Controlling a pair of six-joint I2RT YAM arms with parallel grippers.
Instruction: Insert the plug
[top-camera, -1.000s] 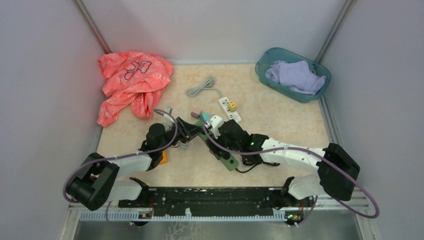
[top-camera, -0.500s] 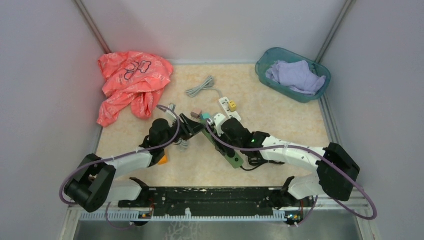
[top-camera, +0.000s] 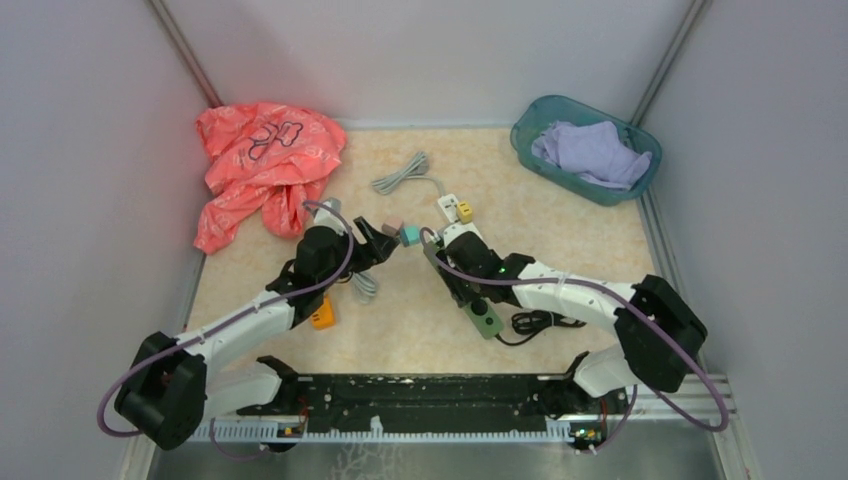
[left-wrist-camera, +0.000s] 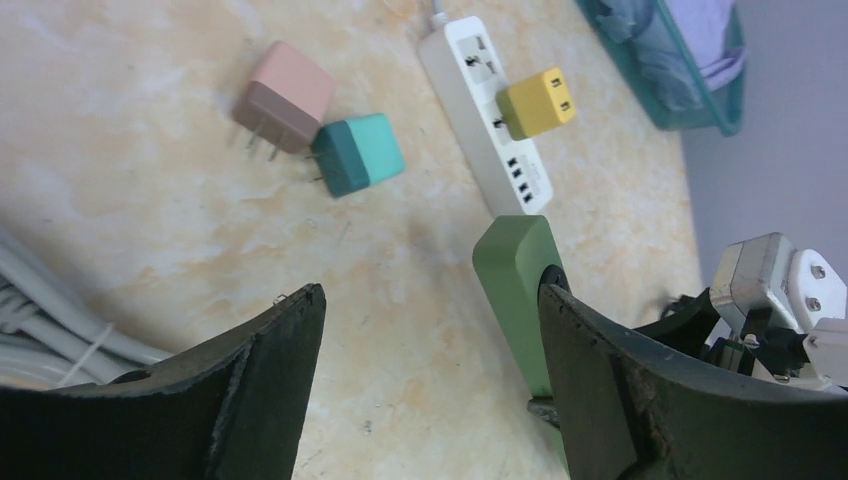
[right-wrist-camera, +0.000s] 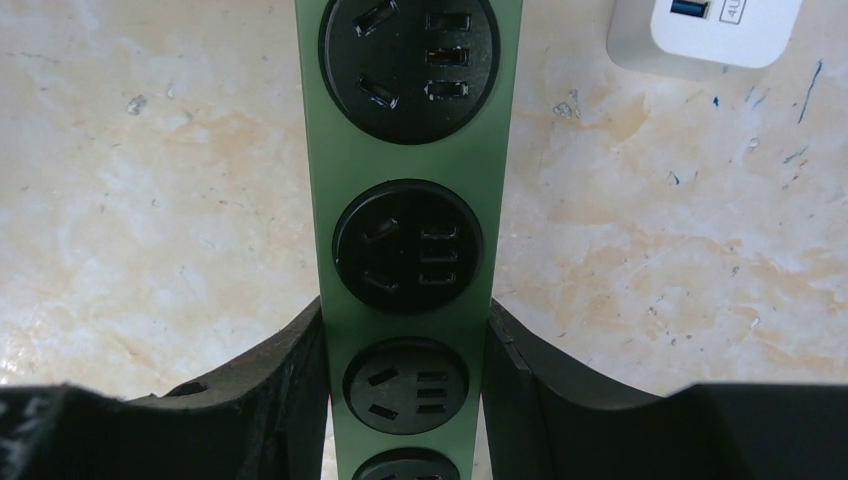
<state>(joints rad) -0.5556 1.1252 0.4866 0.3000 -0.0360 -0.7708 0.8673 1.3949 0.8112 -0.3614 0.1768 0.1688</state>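
Left hand (left-wrist-camera: 428, 300) newly wide, empty; right hand (right-wrist-camera: 403, 320) tight around green, black-socketed strip (right-wrist-camera: 405, 165)

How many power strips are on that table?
3. The green power strip lies mid-table, gripped by the right gripper. The white power strip lies just behind it, with a yellow plug in it. An orange power strip is partly hidden under the left arm.
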